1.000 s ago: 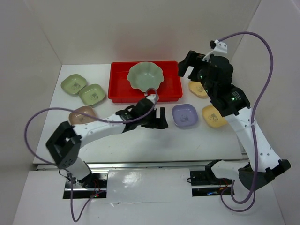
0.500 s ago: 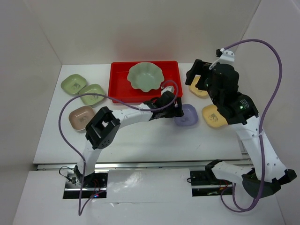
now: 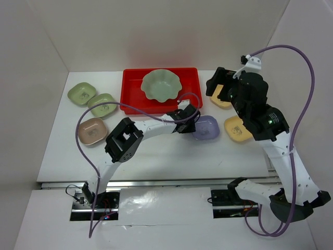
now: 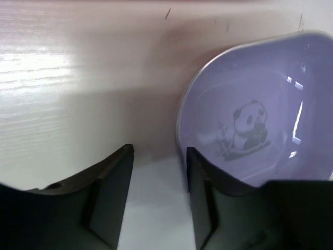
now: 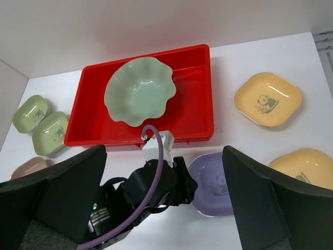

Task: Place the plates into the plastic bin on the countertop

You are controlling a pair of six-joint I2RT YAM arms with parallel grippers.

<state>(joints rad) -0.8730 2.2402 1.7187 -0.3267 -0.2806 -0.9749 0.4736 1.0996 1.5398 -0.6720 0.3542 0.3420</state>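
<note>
left fingers (image 4: 110, 200) sit open and empty, barely straddling the 9 o'clock rim of the lavender dish (image 4: 250, 130), so closing might just skid it away.

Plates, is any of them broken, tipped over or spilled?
Nothing looks broken, tipped or spilled. The big green dish lies flat in the red bin, and the purple dish sits upright on the counter by the open left tool.
</note>
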